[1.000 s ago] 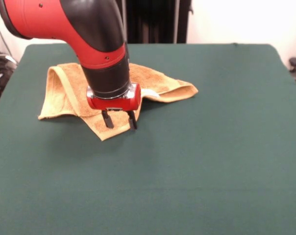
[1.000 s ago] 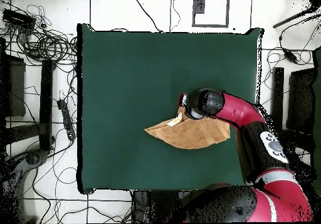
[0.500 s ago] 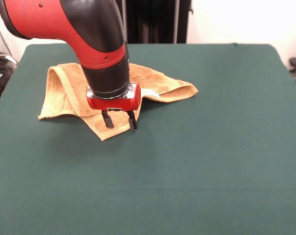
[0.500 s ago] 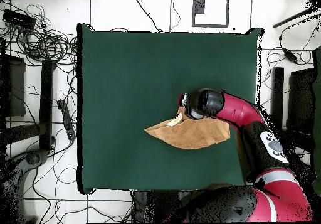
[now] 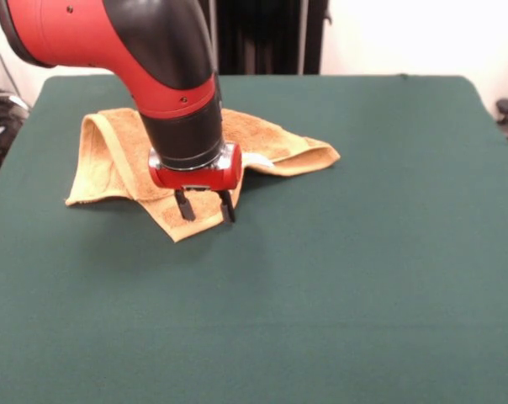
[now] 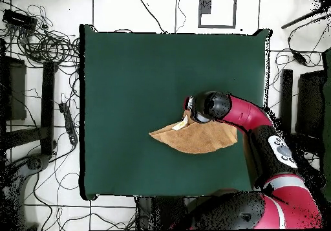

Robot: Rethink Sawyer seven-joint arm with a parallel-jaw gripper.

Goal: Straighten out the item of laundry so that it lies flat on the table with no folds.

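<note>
Front view: small white tag [image 5: 256,159], unreadable, on folded towel [image 5: 111,160].

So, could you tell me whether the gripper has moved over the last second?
No. The gripper hangs open over the same front corner of the towel, no nearer the table edges in either view.

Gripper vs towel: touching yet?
Cannot tell. In the front view the open gripper overlaps the towel's near corner, tips possibly just above; the overhead view hides them.
</note>
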